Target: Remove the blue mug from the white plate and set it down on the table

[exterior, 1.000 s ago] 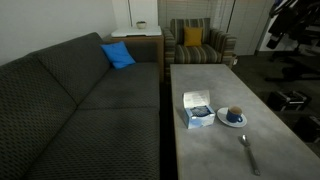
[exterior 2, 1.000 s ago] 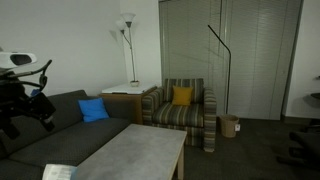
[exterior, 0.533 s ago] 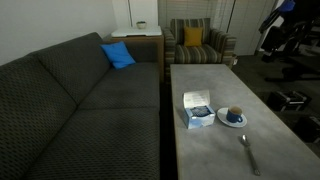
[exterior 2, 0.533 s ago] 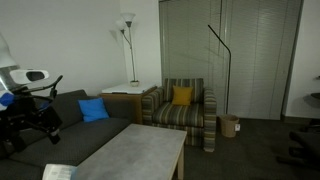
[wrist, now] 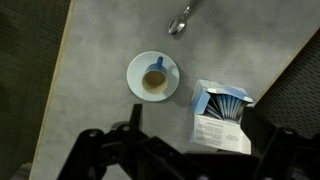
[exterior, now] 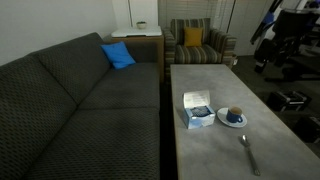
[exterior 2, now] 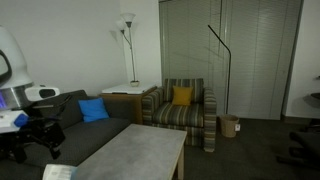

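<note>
Your arm has sunk lower and turned since a second ago, while the blue mug has not stirred: it stands upright in the middle of the white plate on the grey table, well apart from the pincer, ahead of it and slightly to its left in the wrist view. You can tell from that dark linkage that the pincer is released. You have one mug, one plate, one spoon lying beyond the plate, and one white box near the plate's other side.
</note>
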`<state>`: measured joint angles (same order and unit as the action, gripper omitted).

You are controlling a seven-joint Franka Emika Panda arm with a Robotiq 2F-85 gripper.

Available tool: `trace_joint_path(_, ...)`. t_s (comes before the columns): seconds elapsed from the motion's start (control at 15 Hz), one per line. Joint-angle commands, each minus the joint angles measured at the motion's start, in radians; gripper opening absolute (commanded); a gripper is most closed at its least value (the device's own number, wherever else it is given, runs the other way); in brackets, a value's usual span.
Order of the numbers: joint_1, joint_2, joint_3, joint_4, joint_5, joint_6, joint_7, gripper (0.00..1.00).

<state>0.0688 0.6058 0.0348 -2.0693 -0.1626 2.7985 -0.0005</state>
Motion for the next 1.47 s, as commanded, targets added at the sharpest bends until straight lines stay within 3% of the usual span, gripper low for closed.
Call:
trace_joint_path(0.0,-0.097,0.171,0.072,0.152,0.086,-0.049,-0.127,1.0)
trace_joint_path(0.53,-0.048,0.436,0.007,0.413,0.059,-0.121,-0.108,1.0)
trace_joint_path(0.67,-0.037,0.505,-0.003,0.488,0.057,-0.189,-0.105,1.0)
trace_joint_path(0.73,-0.052,0.437,0.012,0.399,0.066,-0.121,-0.108,1.0)
trace_joint_path(1.0,-0.041,0.509,0.006,0.473,0.064,-0.153,-0.106,1.0)
trace_joint_path(1.13,-0.043,0.442,0.022,0.355,0.069,0.022,-0.095,1.0)
trace_joint_path(1.4,-0.003,0.47,0.015,0.333,0.075,0.171,-0.042,1.0)
